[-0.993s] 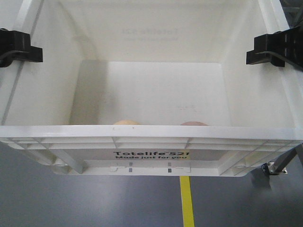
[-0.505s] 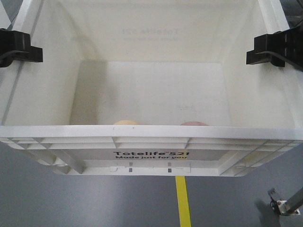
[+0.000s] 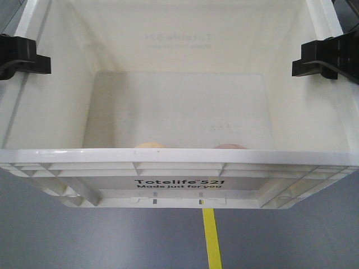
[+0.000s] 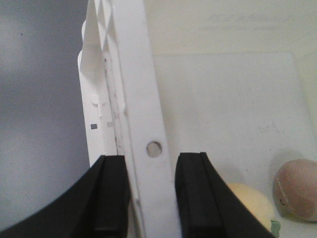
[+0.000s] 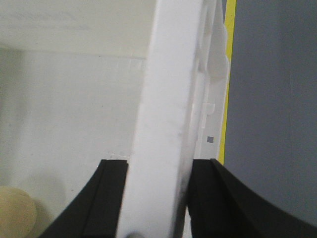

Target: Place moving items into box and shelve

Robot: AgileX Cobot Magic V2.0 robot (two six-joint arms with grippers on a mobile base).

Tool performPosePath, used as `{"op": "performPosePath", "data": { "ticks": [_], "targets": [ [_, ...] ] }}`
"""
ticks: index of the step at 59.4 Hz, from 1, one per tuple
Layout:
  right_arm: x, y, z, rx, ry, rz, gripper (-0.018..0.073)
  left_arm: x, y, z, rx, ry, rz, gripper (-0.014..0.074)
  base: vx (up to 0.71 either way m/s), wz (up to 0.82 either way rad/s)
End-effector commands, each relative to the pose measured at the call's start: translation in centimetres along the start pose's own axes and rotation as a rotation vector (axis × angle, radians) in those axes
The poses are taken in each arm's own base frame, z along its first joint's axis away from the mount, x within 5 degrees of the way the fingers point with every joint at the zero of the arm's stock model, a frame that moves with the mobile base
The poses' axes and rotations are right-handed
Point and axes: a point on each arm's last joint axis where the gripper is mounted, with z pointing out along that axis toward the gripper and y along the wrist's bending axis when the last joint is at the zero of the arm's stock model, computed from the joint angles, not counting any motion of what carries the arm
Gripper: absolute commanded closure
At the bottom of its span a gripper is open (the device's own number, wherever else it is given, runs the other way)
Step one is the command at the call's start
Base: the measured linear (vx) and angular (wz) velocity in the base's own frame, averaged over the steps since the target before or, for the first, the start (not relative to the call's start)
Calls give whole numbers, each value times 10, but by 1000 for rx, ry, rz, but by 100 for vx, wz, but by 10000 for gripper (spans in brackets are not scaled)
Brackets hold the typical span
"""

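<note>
"So, is the box (image 3: 179, 158) held?"
"Yes: left tool (image 4: 151, 168) and right tool (image 5: 158, 171) each clench a stiff side rim. It looks light; the moving items (image 4: 250, 201), inboard of both tools, might roll."

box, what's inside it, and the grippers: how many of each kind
white Totelife crate: 1
egg-like lumps: 2, the yellowish-tan lump and the pinkish-beige lump
grippers clamped on the crate's side walls: 2, the left gripper and the right gripper
total: 5
</note>
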Motion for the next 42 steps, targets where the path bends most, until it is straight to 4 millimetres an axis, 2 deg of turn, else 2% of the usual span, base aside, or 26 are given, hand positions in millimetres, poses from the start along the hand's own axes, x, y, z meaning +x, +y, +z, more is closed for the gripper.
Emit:
{"op": "performPosePath", "data": {
  "ticks": [1, 42],
  "targets": [
    [-18, 5, -21, -19, -200, -16, 565, -19, -10, -23, 59, -199, 12, 603, 48, -1],
    [-18, 5, -21, -19, -200, -16, 565, -19, -10, -23, 59, -199, 12, 603, 44, -8]
  ]
}}
